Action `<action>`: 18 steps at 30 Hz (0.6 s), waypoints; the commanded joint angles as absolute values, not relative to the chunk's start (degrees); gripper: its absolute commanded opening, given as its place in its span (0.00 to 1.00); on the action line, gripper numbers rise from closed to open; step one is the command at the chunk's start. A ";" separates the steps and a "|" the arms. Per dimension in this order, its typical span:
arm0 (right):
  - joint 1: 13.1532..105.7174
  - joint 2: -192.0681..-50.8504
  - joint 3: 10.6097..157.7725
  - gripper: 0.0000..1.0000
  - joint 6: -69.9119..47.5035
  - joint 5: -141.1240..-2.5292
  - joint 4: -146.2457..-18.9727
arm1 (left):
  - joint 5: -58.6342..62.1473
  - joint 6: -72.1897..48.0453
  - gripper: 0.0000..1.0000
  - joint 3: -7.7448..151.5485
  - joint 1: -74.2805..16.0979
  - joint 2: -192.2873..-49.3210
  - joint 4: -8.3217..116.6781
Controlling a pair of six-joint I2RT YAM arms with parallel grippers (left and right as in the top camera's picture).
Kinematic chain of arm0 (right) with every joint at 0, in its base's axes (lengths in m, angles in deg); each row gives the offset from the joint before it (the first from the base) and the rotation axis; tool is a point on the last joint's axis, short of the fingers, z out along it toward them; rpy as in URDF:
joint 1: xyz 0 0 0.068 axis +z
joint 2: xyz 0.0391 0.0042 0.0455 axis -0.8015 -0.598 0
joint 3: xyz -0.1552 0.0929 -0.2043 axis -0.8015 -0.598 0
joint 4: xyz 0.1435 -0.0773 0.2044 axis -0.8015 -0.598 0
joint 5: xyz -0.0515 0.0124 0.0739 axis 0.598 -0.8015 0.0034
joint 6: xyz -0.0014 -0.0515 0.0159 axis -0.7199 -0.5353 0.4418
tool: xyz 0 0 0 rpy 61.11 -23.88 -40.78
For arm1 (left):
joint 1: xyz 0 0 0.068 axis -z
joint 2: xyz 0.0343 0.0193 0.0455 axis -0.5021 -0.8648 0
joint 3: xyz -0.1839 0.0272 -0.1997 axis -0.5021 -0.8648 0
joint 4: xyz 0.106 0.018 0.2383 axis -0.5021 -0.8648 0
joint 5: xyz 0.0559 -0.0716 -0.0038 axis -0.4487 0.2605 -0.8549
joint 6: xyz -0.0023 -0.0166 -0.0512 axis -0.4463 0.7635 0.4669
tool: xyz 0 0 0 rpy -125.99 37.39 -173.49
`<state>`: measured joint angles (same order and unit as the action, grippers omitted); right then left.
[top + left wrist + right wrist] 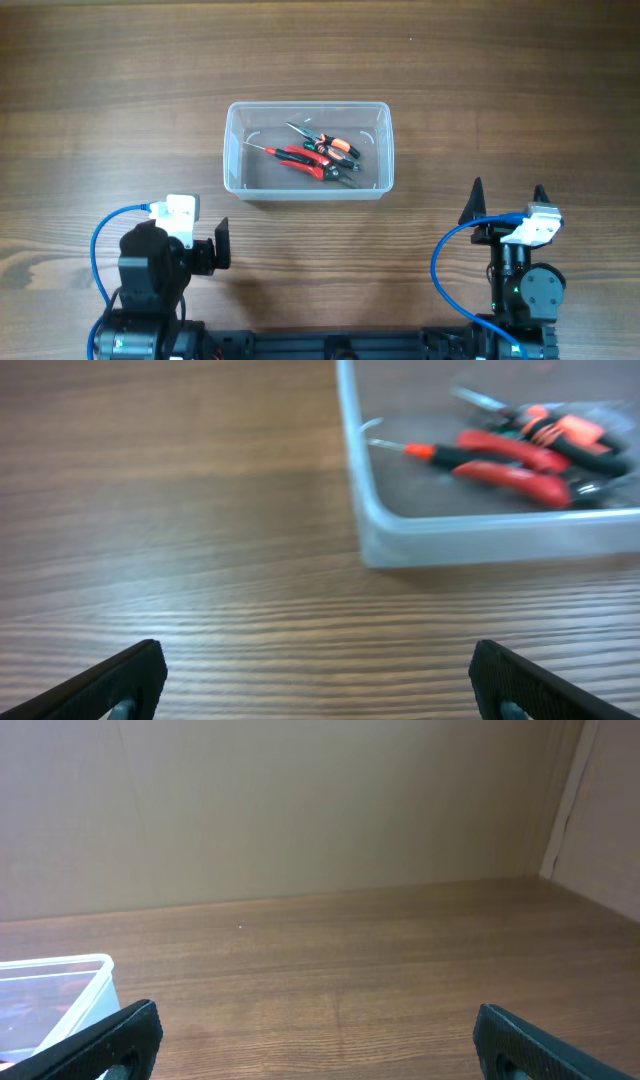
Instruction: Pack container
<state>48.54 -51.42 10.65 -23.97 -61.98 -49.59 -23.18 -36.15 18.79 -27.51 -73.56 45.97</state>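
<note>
The clear plastic container (234, 150) stands in the middle of the wooden table. Inside it lie red-handled pliers (312, 163), an orange-and-black tool (338, 147) and a thin screwdriver (268, 150). In the left wrist view the container (400, 538) sits at upper right, with the red pliers (505, 465) inside. My left gripper (221, 243) is open and empty, near the table's front left, short of the container; it also shows in its wrist view (320, 680). My right gripper (508, 192) is open and empty at the front right, to the right of the container (60, 982); it also shows in its wrist view (318, 1040).
Bare wood-grain table (120, 90) surrounds the container. A blue cable (100, 240) loops by the left arm and another (445, 270) by the right arm. A plain beige wall (300, 810) stands behind the table's far edge.
</note>
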 commanded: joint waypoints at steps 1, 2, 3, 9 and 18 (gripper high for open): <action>48.93 -50.83 10.63 1.00 -23.03 -60.78 -49.09 | -13.70 -33.92 1.00 18.48 -27.57 -66.22 49.27; 48.91 -50.83 10.63 1.00 -23.03 -60.78 -49.09 | -13.70 -33.94 1.00 18.48 -27.57 -64.05 50.41; 48.93 -50.83 10.63 1.00 -23.03 -60.78 -49.09 | -14.02 -33.96 1.00 18.48 -27.57 -61.78 51.06; 48.93 -50.83 10.63 1.00 -23.03 -60.78 -49.09 | -18.75 -33.94 1.00 18.00 -27.57 -51.03 52.53; 48.93 -50.83 10.63 1.00 -23.03 -60.76 -49.09 | -20.38 -33.94 1.00 2.55 -27.51 -49.36 81.62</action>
<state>48.54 -51.42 10.65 -23.79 -61.96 -49.42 -19.55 -34.46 10.13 -27.51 -49.80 74.04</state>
